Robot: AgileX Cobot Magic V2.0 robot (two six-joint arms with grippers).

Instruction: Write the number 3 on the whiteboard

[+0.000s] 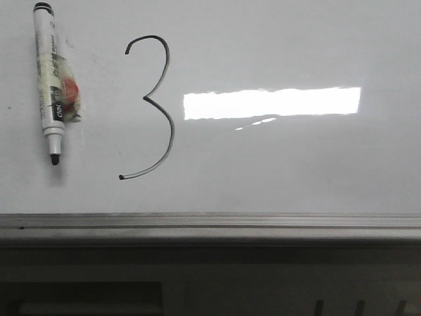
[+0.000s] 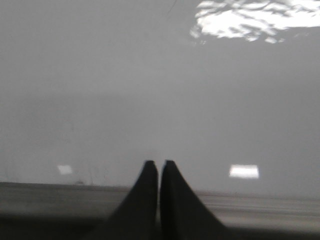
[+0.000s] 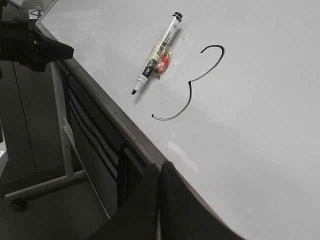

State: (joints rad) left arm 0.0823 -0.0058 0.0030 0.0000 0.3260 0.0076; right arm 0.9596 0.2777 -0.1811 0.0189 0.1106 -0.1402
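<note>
The number 3 (image 1: 152,108) stands finished on the whiteboard (image 1: 296,171), in the left half and well above the grey rail (image 1: 210,220) along the near edge. The line runs unbroken from the top hook through a pointed middle to a long lower tail, so the writing itself looks done.

The marker (image 1: 52,82) lies flat on the board near the far left corner, just beside the numeral and apart from it, tip pointing toward the near edge with no cap on it. Clear tape and something red are wrapped around its middle.

The left claw (image 2: 159,165) has its fingers pressed together on nothing, hovering low at the near edge. The right claw (image 3: 160,167) is likewise closed and empty, off the near edge, toward its right end and well away from the marker.

What remains, by my judgement, is only to keep both arms off the board: the ink is probably fresh, and a finger dragged across the tail would smear it. Any pull-back should rise away from the surface, not sweep over it.

Dark print runs along the marker's barrel, but it is too small to read. No other writing shows.
</note>
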